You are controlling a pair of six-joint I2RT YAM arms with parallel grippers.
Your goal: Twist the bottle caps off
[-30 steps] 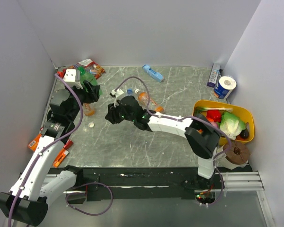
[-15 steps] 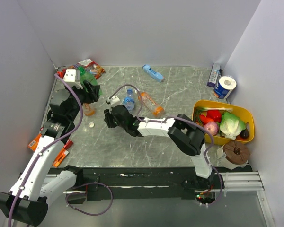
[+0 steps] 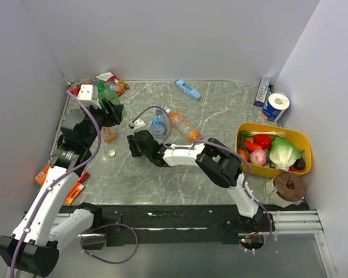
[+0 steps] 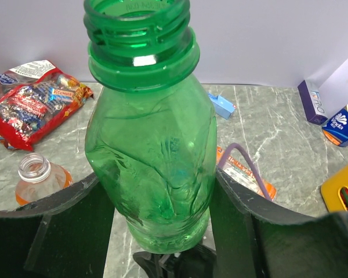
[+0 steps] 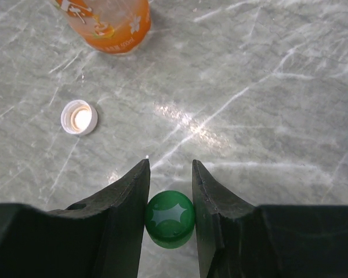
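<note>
Rear overhead camera looks down; close wrist cameras share its table [image 3: 220, 104].

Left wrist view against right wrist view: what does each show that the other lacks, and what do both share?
Only the left wrist view shows the green bottle, neck open, clamped in the left gripper, plus a candy bag behind. Only the right wrist view shows the green cap pinched in the right gripper and a loose white cap nearby. Both show the standing orange bottle and the table.

The right claw [image 3: 131, 145], pinching the green cap [image 5: 170, 219], has lowered toward the table beside the clear bottle [image 3: 158, 124].
</note>
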